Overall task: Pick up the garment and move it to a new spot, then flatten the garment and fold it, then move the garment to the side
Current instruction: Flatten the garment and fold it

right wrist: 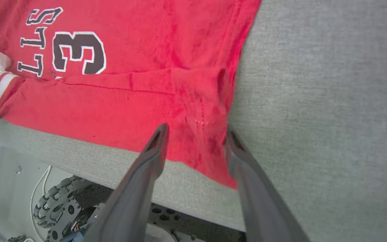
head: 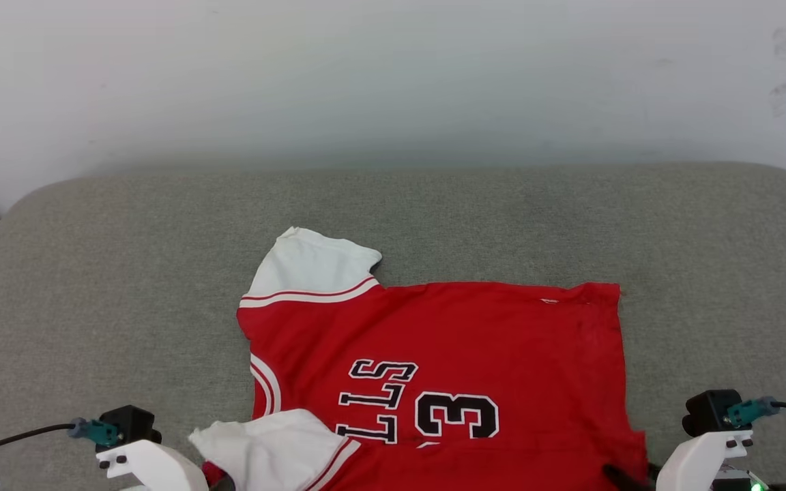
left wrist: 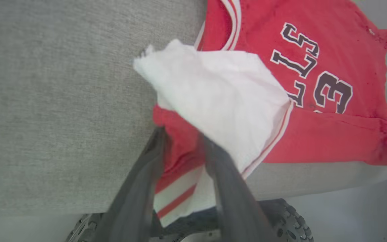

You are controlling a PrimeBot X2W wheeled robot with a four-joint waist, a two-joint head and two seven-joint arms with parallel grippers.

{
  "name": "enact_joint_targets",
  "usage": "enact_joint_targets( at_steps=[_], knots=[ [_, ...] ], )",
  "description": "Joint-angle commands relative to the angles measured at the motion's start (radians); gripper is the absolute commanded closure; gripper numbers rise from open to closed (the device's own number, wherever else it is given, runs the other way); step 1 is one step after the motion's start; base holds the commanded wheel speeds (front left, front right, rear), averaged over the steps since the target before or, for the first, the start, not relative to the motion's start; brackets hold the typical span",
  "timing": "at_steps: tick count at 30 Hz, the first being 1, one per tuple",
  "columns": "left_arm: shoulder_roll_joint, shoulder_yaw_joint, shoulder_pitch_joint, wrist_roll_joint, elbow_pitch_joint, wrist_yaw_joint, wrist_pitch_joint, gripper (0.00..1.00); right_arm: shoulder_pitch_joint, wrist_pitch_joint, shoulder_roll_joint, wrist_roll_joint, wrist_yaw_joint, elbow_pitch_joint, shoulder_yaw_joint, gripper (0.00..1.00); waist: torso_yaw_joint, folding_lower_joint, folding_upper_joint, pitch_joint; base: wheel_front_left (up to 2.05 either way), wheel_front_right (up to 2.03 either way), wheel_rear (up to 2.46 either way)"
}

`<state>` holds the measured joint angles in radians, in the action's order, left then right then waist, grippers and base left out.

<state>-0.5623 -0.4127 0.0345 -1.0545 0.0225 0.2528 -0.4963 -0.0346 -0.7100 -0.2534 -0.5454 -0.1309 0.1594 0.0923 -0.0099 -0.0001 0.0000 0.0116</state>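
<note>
Far left: bare gray cushion (head: 106, 286), open out to its rounded edge. The left gripper (left wrist: 181, 134) sits low at the front edge, fingers pointing inward, with red hem and white sleeve (left wrist: 220, 97) bunched between and over them; gripped or loose, cannot tell. The garment (head: 447, 341) lies centre, near side folded over, hem reaching the front edge. The right gripper (right wrist: 196, 131) tilts down over the hem corner, fingers apart. Beyond it, bare cushion. The wrist views add wheels (right wrist: 55, 205) below the edge; the head view adds the far sleeve (head: 311, 262).

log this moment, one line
shirt: on cushion, near edge folded | left jaws: at sleeve | right jaws: open over corner
</note>
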Motion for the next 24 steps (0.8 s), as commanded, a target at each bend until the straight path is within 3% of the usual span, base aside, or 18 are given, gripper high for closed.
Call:
enact_joint_targets(
  at_steps=[1,3,10,14,24],
  knots=[
    [0.013,0.013,-0.029,0.012,0.030,-0.009,0.034,0.00,-0.011,0.066,0.006,0.021,0.000,-0.014,0.006,0.00,-0.010,0.0001,0.0000,-0.005,0.00,0.00,0.00],
    [0.011,0.014,-0.033,0.020,0.041,-0.011,0.044,0.00,-0.013,0.096,0.008,0.027,0.000,-0.020,0.011,0.00,-0.015,0.0001,0.0000,-0.004,0.00,0.00,0.00],
    [-0.020,0.059,-0.091,0.108,0.061,0.031,0.164,0.00,0.016,0.354,0.025,0.134,0.000,-0.069,-0.014,0.00,-0.042,0.0001,0.0000,-0.001,0.00,0.00,0.00],
    [-0.012,0.064,-0.171,0.182,0.050,0.030,0.258,0.00,0.041,0.507,0.063,0.198,0.000,-0.102,-0.051,0.00,-0.053,0.0001,0.0000,-0.011,0.00,0.00,0.00],
    [0.018,0.058,-0.426,0.319,0.065,0.017,0.408,0.00,0.130,0.634,0.116,0.264,0.000,-0.206,-0.058,0.00,-0.109,0.0001,0.0000,-0.165,0.00,0.00,0.00]
  ],
)
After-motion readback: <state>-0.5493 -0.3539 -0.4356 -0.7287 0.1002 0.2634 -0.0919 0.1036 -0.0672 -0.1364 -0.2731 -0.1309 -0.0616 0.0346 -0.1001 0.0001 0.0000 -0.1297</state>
